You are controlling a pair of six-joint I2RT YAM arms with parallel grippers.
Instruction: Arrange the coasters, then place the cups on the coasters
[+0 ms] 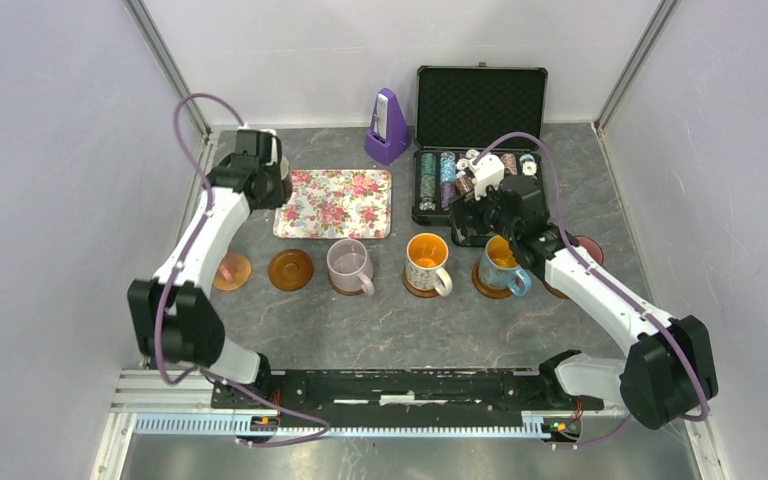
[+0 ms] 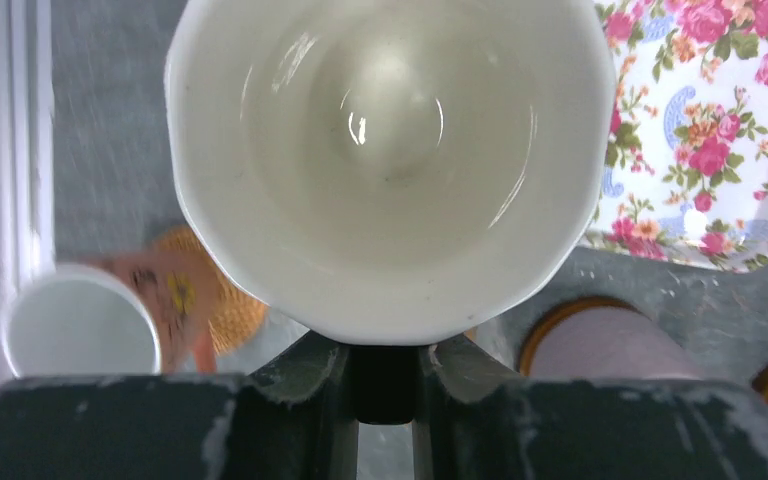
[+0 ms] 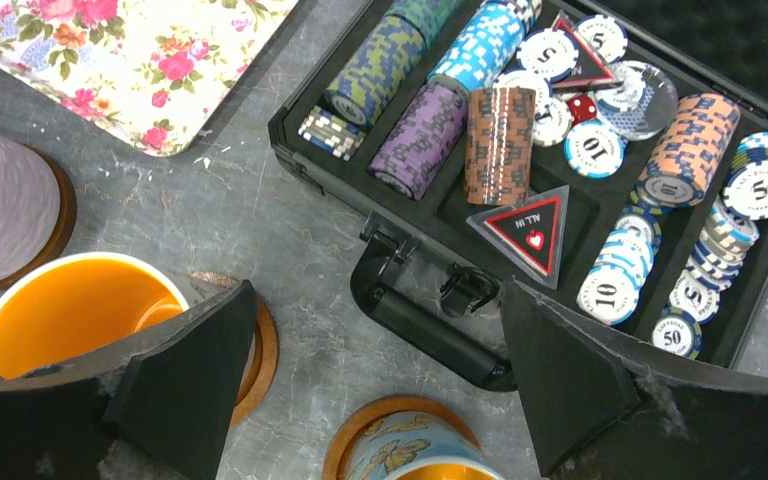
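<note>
In the left wrist view a cup with a white inside fills the frame. My left gripper is shut on its black handle. From above, this cup hangs at the left edge of the floral tray, under my left gripper. A pink cup shows beside a coaster below it. One coaster lies bare. The lilac cup, an orange-lined cup and the blue cup each stand on a coaster. My right gripper is open above the table, between the blue cup and the case handle.
A floral tray lies behind the row of cups. A purple metronome and an open black case of poker chips stand at the back. Another coaster peeks out behind my right arm. Walls close in on both sides.
</note>
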